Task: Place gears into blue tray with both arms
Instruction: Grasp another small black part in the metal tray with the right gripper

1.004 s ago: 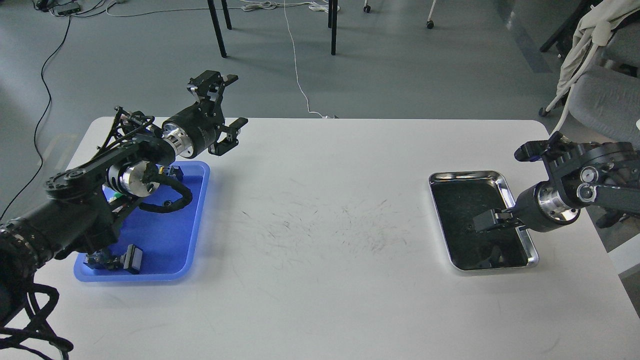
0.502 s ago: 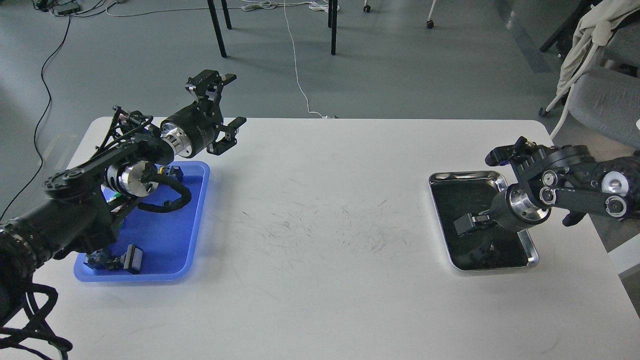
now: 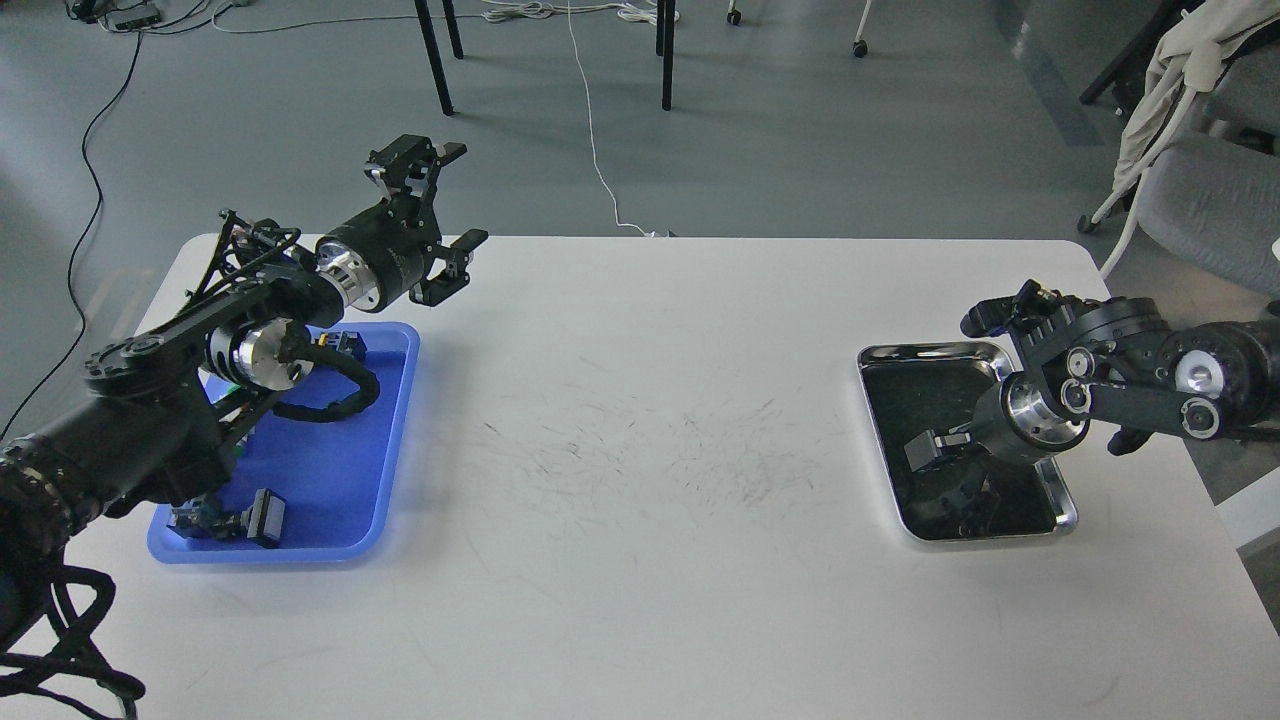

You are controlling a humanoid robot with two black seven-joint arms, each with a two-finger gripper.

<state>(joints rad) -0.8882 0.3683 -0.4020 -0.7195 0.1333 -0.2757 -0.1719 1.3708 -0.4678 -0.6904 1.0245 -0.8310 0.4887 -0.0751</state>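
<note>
The blue tray (image 3: 330, 480) lies at the table's left side, partly under my left arm. My left gripper (image 3: 463, 195) hangs open and empty above the table's far left edge, just beyond the tray's far right corner. My right gripper (image 3: 928, 450) reaches down into the shiny steel tray (image 3: 930, 350) at the right, low over its dark bottom. It is dark against that bottom, so its fingers cannot be told apart. I cannot make out any gears; the spot under the right gripper is hidden.
Small switch parts lie in the blue tray at its near left corner (image 3: 250, 518) and far edge (image 3: 345, 345). The white table (image 3: 640, 400) is scuffed in the middle. Chair legs and cables are on the floor beyond; a grey chair stands at the right.
My right arm has swung left and lower, bringing its gripper deeper over the steel tray's bottom. The left gripper has drifted slightly left and stays open.
</note>
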